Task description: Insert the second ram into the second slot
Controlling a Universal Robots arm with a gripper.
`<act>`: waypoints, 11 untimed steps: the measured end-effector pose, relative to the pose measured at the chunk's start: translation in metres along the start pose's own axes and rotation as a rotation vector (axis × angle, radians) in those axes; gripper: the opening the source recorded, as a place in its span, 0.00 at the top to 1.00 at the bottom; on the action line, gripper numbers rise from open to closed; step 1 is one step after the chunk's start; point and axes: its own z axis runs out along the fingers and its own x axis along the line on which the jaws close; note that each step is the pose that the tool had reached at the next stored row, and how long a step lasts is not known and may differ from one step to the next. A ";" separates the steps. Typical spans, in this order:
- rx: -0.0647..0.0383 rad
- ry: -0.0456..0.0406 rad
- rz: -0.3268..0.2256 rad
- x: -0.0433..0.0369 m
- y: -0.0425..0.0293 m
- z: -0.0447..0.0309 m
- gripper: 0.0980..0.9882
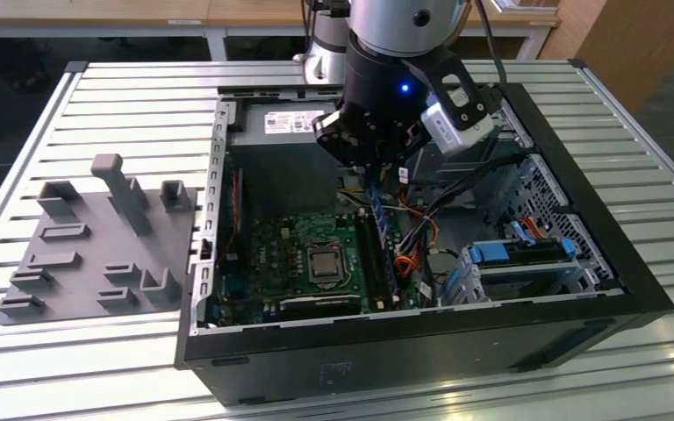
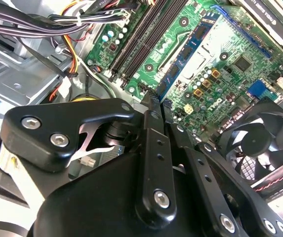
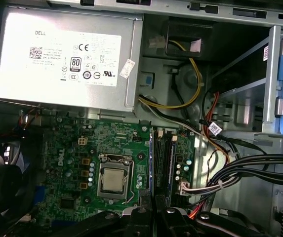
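The blue memory stick is clamped by the claw, lengthwise along the motherboard slots, presumably for alignment.

An opened computer case is set on the counter, and a holder plate is laid beside it on the exterior view's left. Inside the case, a motherboard is laid on the floor, a power supply is placed behind it, and a drive cage is mounted on the exterior view's right. Memory slots are found just beside the processor socket. A memory stick is clamped in the tool, over the motherboard.
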 end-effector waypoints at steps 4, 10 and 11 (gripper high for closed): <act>0.000 0.0000 0.000 0.0000 0.0000 0.0011 0.96; 0.000 -0.0001 0.005 -0.0003 -0.0001 0.0031 0.96; 0.000 -0.0003 0.009 -0.0003 -0.0002 0.0035 0.96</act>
